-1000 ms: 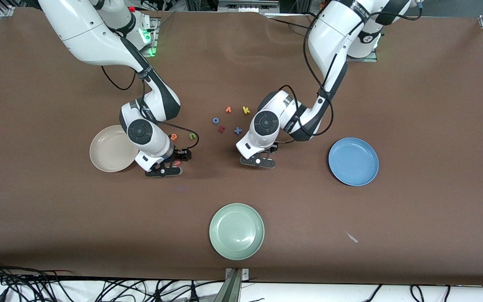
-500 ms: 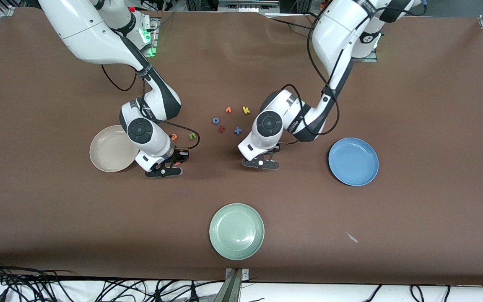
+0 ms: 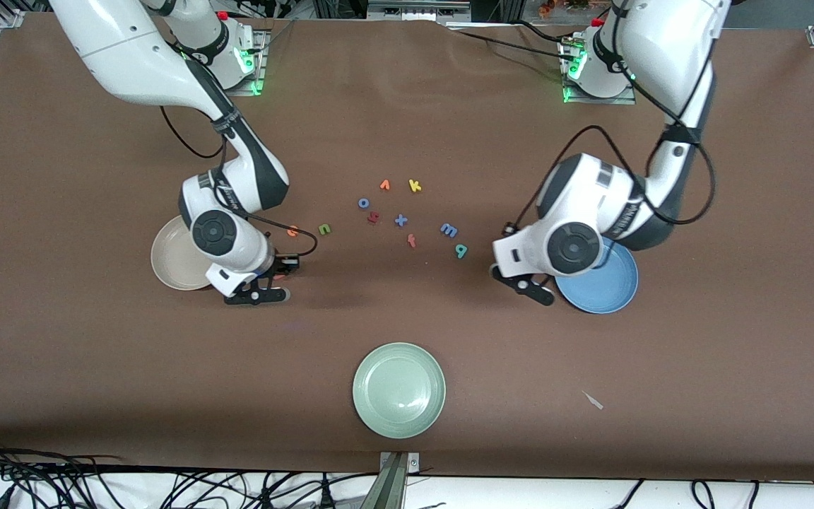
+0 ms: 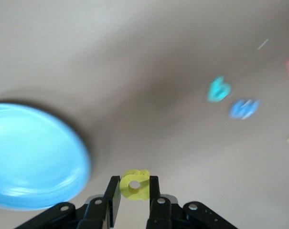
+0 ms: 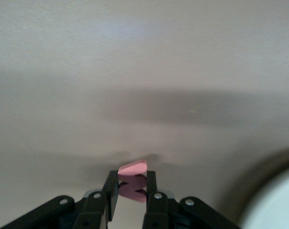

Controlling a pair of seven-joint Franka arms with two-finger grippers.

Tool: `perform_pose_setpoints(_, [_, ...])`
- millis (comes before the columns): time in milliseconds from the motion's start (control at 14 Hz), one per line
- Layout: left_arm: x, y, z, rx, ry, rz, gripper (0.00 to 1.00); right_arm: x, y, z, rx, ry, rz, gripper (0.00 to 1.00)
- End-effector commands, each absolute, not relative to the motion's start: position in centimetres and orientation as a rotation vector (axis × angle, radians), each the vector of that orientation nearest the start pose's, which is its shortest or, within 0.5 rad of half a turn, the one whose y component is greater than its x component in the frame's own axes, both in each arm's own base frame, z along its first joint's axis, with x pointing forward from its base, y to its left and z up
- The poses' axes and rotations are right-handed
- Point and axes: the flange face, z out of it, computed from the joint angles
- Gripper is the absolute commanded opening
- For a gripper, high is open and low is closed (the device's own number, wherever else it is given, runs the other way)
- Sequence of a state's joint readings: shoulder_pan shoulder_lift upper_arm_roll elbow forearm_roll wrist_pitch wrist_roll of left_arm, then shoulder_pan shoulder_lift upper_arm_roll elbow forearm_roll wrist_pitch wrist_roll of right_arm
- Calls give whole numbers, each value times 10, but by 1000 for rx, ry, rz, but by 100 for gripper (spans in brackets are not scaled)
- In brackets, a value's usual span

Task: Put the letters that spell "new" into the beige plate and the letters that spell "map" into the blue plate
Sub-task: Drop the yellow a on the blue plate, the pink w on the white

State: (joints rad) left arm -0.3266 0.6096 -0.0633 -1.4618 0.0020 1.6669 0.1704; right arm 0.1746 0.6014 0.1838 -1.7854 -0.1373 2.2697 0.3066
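Note:
My right gripper (image 5: 133, 179) is shut on the salmon-red "w" (image 5: 133, 168), held just above the cloth beside the beige plate (image 3: 170, 263). The plate's rim (image 5: 274, 204) shows at the edge of the right wrist view. The orange "e" (image 3: 293, 231) and green "n" (image 3: 324, 229) lie close by on the table. My left gripper (image 4: 134, 184) is shut on the yellow "p" (image 4: 140, 190), in the air next to the blue plate (image 3: 608, 290), also (image 4: 32, 157). The blue "m" (image 3: 449, 229) and teal "a" (image 3: 461, 250) lie on the table between the plates.
A pale green plate (image 3: 398, 389) sits near the front edge. Loose letters lie mid-table: blue "o" (image 3: 363, 203), orange "v" (image 3: 384, 185), yellow "k" (image 3: 415, 186), a dark-red letter (image 3: 373, 218), blue "x" (image 3: 400, 220) and a red letter (image 3: 412, 241).
My left arm rose with the yellow "p" and swung toward the blue plate, uncovering the "m", "a" and a red letter. My right gripper shut on the "w" and shifted toward the beige plate.

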Motion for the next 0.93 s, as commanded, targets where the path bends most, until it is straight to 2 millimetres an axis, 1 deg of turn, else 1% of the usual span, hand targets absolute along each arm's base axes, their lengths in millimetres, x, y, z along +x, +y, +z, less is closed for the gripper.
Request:
perform_pose_setpoints(0, [607,-222,290,-2793,981,677,6,591,187,240,-3188,-311,159,2])
perform_pose_setpoints(71, [612,-206,287,-2748,979,672,6,584,173,246,-3191,-362,148,2])
perform_pose_setpoints(143, [613,-187,278,-2724,959,684,6,575,150,246,-3193,-424,124,2])
perform_pose_setpoints(214, [609,-181,264,-2717,971,675,6,561,131,241,-3182,-496,71,2])
perform_pose_setpoints(286, [600,-178,253,-2719,983,665,5,547,110,235,-3172,-554,12,2])
perform_pose_setpoints(357, [594,-177,243,-2725,1000,628,5,540,96,232,-3163,-610,-15,2])
perform_pose_setpoints(429, [592,-168,229,-2738,1001,590,5,540,82,231,-3162,-658,-5,2])
perform_pose_setpoints(500, [588,-166,224,-2738,1015,561,5,538,70,229,-3157,-705,6,2])
perform_pose_setpoints(571, [587,-166,220,-2739,1024,548,6,535,64,226,-3154,-722,11,3])
perform_pose_setpoints(643, [581,-164,210,-2736,1030,554,6,534,62,225,-3154,-724,21,8])
perform_pose_setpoints(714, [577,-164,205,-2740,1038,535,8,533,61,222,-3154,-719,41,55])
perform_pose_setpoints(786, [577,-157,202,-2750,1027,525,17,533,62,221,-3157,-707,52,100])
perform_pose_setpoints(857, [578,-158,204,-2750,1030,518,59,531,64,222,-3157,-697,93,100])
